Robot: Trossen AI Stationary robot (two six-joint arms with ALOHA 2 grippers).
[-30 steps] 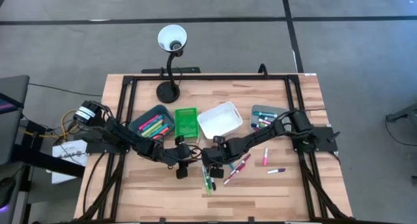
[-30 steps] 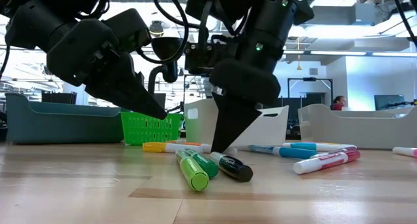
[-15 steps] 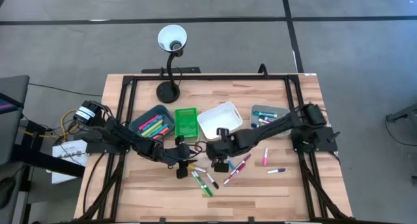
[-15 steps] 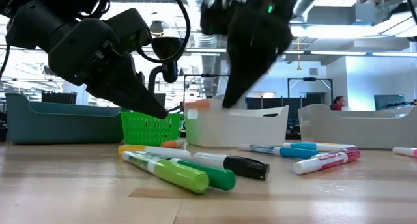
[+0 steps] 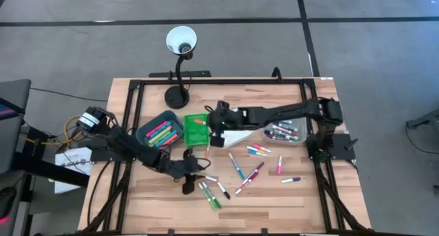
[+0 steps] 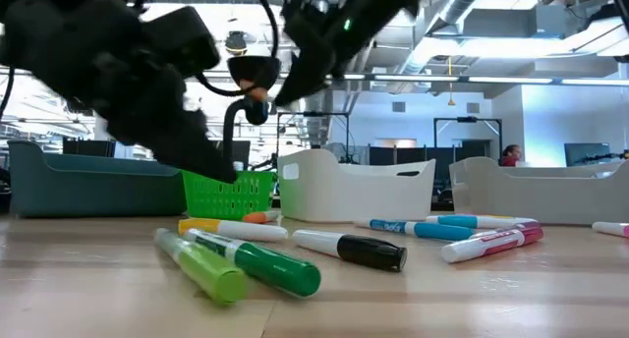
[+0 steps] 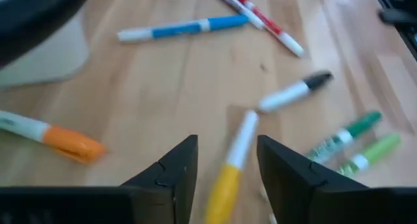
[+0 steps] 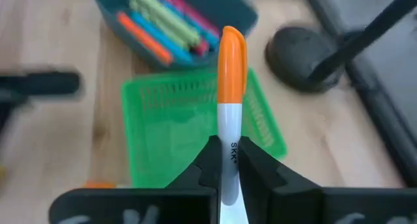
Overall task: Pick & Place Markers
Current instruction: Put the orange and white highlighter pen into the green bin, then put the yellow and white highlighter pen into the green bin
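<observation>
My right gripper (image 5: 211, 123) hangs over the green basket (image 5: 195, 130) and is shut on an orange-capped marker (image 8: 230, 87). My left gripper (image 5: 186, 186) is low near the table's middle. Its open fingers stand on either side of a yellow-capped marker (image 7: 229, 167) that lies flat on the wood, and I cannot tell whether they touch it. More markers lie loose on the table: two green ones (image 5: 209, 195), a black-capped one (image 6: 351, 248), a blue one (image 5: 236, 166) and pink ones (image 5: 251, 176). Others fill the teal bin (image 5: 162, 130) and the grey bin (image 5: 285, 132). My right gripper pinches the orange-capped marker by its white barrel (image 8: 229, 160) between its two fingers. The marker lies along the fingers and sticks out ahead of them, orange cap (image 8: 232, 51) foremost. It is lifted clear, above the green basket (image 8: 195, 129).
A white bin (image 5: 236, 135) sits between the green basket and the grey bin, partly under my right arm. A gooseneck lamp stands on its base (image 5: 177, 95) at the far edge. A black frame (image 5: 130, 105) borders the table. Bare wood lies at the near left.
My right gripper has risen from the loose markers with the orange-capped marker and swung toward the far left, ending over the green basket. The two green markers and the black-capped one have turned about and slid on the table. My left gripper has shifted slightly across the table.
</observation>
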